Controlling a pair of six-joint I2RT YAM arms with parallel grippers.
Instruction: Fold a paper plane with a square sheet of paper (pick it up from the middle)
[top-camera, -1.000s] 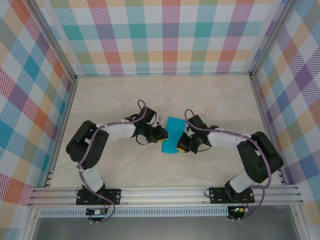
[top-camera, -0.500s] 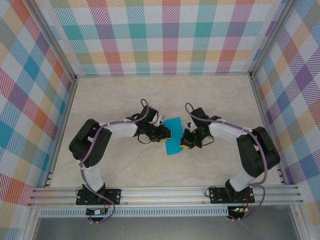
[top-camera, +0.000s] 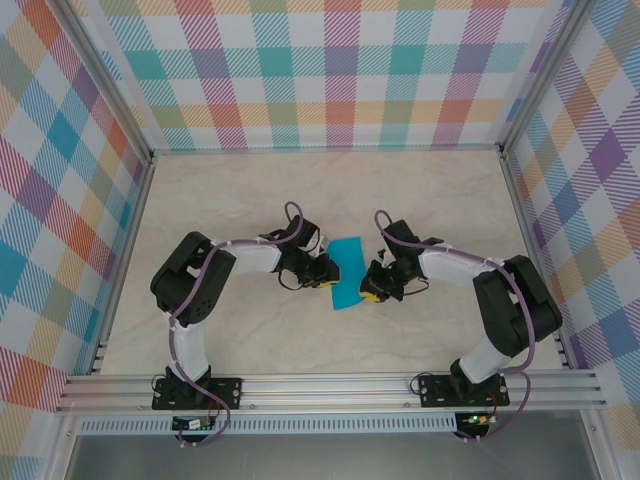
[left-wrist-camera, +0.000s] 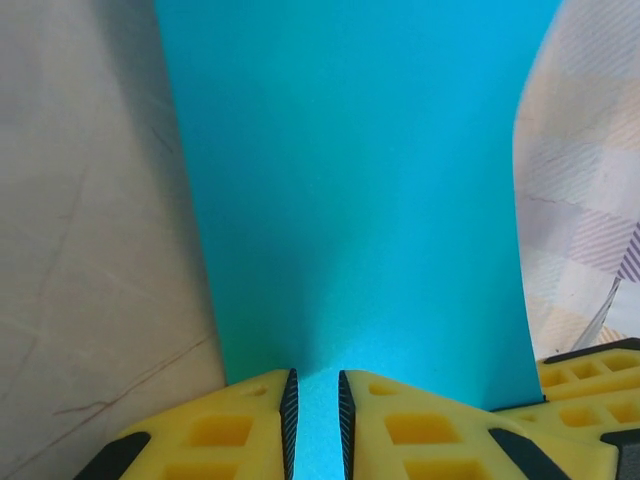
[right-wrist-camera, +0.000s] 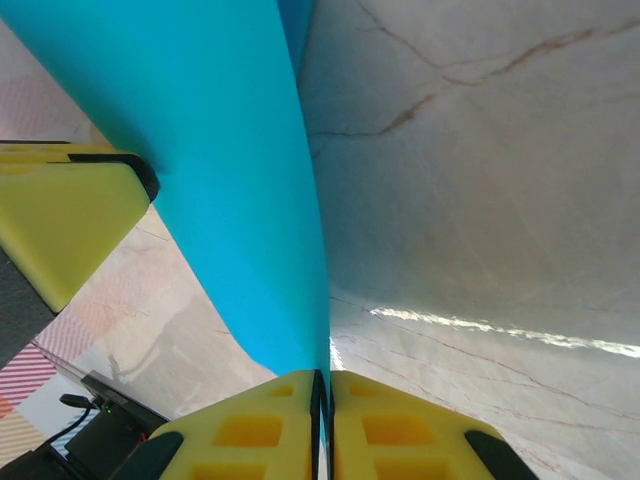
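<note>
At paper (top-camera: 347, 272): L+R arms elbows-out.

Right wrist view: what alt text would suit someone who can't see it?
Teal paper, seen nearly edge-on, is pinched in the yellow right tool at the bottom and sweeps up to the top left. Pale marbled table lies on its right.

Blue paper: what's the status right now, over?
Left gripper shut on the square sheet of paper. Right gripper shut on its opposite edge. Sheet spans between them. No obstacle seen.
</note>
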